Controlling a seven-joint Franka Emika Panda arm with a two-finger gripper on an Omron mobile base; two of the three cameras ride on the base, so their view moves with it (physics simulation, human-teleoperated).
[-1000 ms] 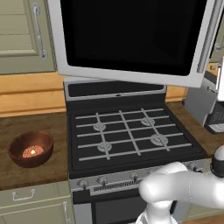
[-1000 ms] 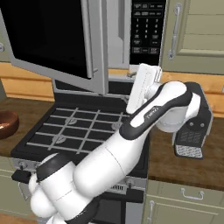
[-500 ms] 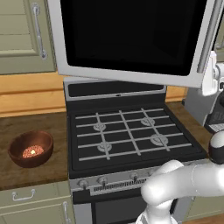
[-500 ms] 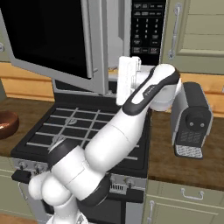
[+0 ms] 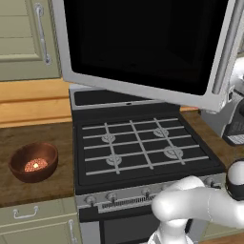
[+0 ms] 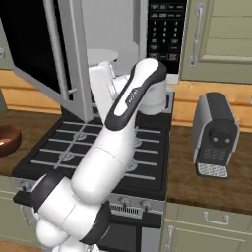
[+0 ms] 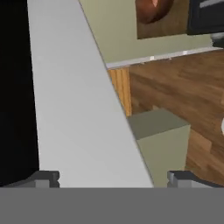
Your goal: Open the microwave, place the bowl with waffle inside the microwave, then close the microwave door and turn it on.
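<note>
The microwave (image 6: 123,29) hangs above the stove with its cavity exposed and its keypad (image 6: 167,29) at the right. The microwave door (image 5: 143,43) stands swung out over the stove, black glass toward the left base camera. My hand (image 6: 101,81) is right behind the door's free edge (image 6: 81,74). In the hand view my gripper (image 7: 113,179) is open, and the door's white frame (image 7: 78,109) runs between the fingertips (image 7: 43,178). The reddish-brown bowl (image 5: 33,162) holding the waffle (image 5: 35,165) sits on the counter left of the stove, far from my gripper.
A black gas stove (image 5: 138,147) lies under the microwave. A coffee machine (image 6: 215,133) stands on the counter to its right. Beige cabinets (image 5: 24,38) flank the microwave, and wooden floor (image 7: 183,100) shows below in the hand view.
My hand has swung left, from in front of the keypad side to the door's free edge. The door stands a bit wider open. The bowl has not moved.
</note>
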